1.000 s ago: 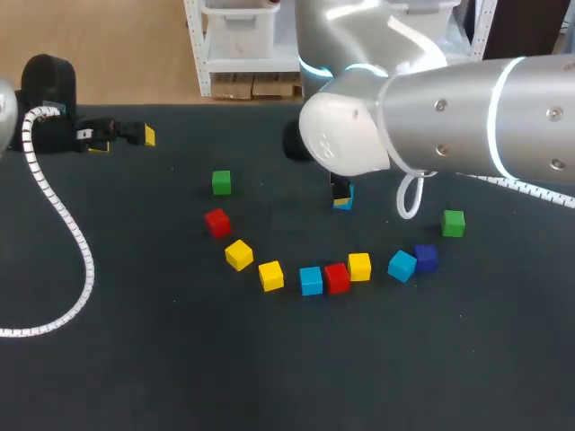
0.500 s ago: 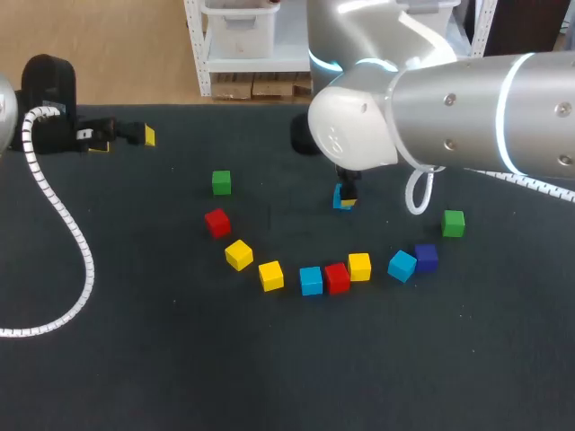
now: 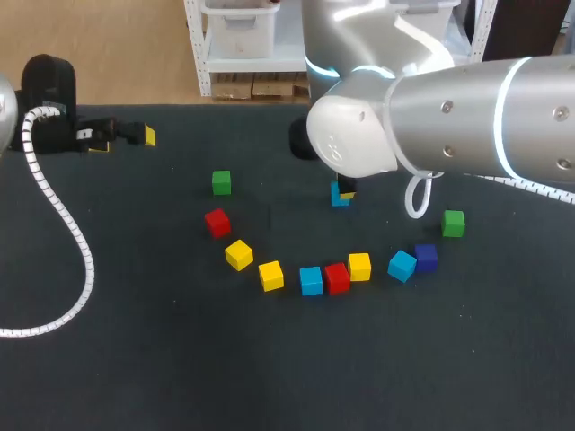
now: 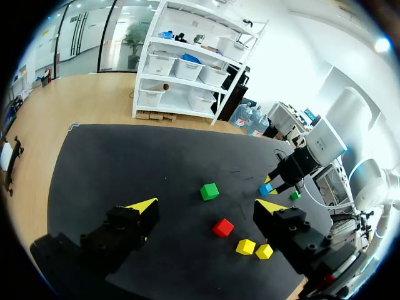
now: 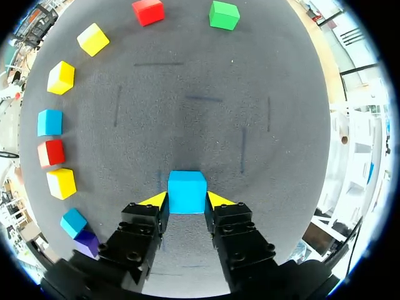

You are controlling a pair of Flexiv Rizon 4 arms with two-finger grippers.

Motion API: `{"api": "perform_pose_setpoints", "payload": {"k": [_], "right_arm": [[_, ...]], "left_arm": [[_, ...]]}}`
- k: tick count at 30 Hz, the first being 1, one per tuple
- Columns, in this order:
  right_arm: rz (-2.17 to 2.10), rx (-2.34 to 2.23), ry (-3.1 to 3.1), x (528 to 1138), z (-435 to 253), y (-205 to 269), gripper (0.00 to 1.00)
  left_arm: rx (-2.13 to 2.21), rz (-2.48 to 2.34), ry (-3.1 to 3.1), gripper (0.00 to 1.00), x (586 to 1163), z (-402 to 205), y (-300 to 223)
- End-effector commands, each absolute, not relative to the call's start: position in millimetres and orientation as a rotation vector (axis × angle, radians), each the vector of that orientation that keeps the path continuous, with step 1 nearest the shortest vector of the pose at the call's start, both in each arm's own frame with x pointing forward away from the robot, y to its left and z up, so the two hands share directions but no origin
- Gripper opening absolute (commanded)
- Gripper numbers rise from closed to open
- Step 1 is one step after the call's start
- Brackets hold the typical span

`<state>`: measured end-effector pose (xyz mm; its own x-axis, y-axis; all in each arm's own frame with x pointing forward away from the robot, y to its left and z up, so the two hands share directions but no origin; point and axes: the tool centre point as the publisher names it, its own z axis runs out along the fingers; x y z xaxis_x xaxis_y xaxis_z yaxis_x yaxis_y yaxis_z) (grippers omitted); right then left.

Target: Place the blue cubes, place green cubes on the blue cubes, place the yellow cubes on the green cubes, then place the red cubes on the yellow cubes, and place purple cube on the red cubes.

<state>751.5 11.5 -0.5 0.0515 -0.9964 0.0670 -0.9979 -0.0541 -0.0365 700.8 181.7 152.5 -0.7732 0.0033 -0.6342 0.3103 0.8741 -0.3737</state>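
Observation:
A light blue cube (image 5: 187, 190) sits between the yellow tips of my right gripper (image 5: 187, 200), and both fingers press on its sides. In the head view this blue cube (image 3: 338, 196) is under the right gripper (image 3: 343, 189) at the table's middle back. Whether it rests on the mat I cannot tell. My left gripper (image 3: 124, 141) lies at the far left back, open and empty, also the left gripper (image 4: 207, 206) in its own view. Other cubes form an arc: green (image 3: 221, 182), red (image 3: 216, 221), two yellow (image 3: 238, 254), blue (image 3: 311, 280), red (image 3: 337, 277), yellow (image 3: 359, 266), blue (image 3: 402, 265), purple (image 3: 426, 257), green (image 3: 453, 223).
A white coiled cable (image 3: 63, 224) runs from the left arm across the black mat (image 3: 180, 359) at the left. My right arm's large silver body (image 3: 449, 117) hangs over the back right of the table.
The right gripper's fingers have closed onto the blue cube, which has shifted slightly left and back. The left arm has not moved.

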Motion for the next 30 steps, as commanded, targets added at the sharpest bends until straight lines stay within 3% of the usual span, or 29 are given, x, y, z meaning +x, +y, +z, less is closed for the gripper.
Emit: {"api": "perform_pose_setpoints", "payload": {"k": [1,4,5,6,14,20,30], "right_arm": [[0.11,2.268,-2.15,749.2,-0.6,9.5,0.35],[0.101,2.258,-2.159,749.2,-0.4,9.2,0.46],[0.1,2.254,-2.167,749.4,0.1,8.9,0.76],[0.1,2.25,-2.175,749.8,0.7,8.6,1.0],[0.081,2.218,-2.281,755.4,22.6,-2.2,1.0],[-0.109,1.894,-2.67,753.5,67.2,-29.1,1.0],[-0.308,1.605,-2.957,709.5,117.4,-56.3,1.0]], "left_arm": [[0.226,-0.62,2.388,1.0,701.0,152.1,182.2],[0.226,-0.62,2.388,1.0,701.0,152.1,182.2],[0.226,-0.62,2.388,1.0,701.0,152.1,182.2],[0.226,-0.62,2.388,1.0,701.0,152.1,182.2],[0.226,-0.62,2.388,1.0,701.0,152.1,182.2],[0.226,-0.62,2.388,1.0,701.0,152.1,182.2],[0.226,-0.62,2.388,1.0,701.0,152.1,182.2]]}}
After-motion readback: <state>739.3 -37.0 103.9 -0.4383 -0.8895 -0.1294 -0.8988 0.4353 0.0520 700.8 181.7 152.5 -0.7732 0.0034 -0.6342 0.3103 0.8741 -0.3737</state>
